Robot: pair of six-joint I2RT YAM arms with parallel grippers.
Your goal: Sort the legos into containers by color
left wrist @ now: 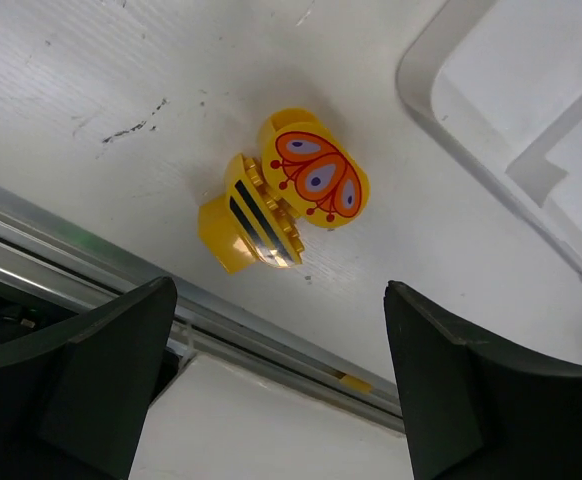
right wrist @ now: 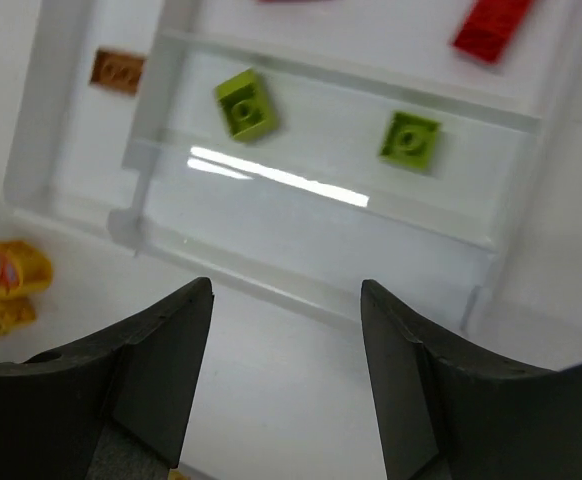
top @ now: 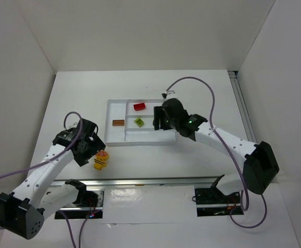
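**Hidden or unclear.** In the top view the right arm's head covers part of the tray's (top: 115, 140) middle narrow compartment. Only one lime brick (top: 138, 122) shows there. The right wrist view shows a second lime brick (right wrist: 409, 138) in the same compartment. The red brick (right wrist: 491, 25) is cut by the top edge of that view, and a dark sliver at the same edge cannot be identified. Both wrist views crop their own fingers at the bottom edge.

**Tools.** The left tool (left wrist: 281, 395) stands wide open and holds nothing. It hovers above the yellow bricks (left wrist: 281, 190) without touching them. The right tool (right wrist: 286, 380) has its jaws apart with nothing between them, and it is moving fast over the tray's middle narrow compartment.

**Task items.**
- The yellow bricks, one printed with a butterfly and one with black stripes, lie together on the bench (left wrist: 81, 70), outside the tray and near the rail (left wrist: 271, 340).
- The brown-orange brick (top: 118, 122) lies in the tall left section.
- The red brick lies in the far narrow compartment.
- Both lime bricks lie in the middle one.
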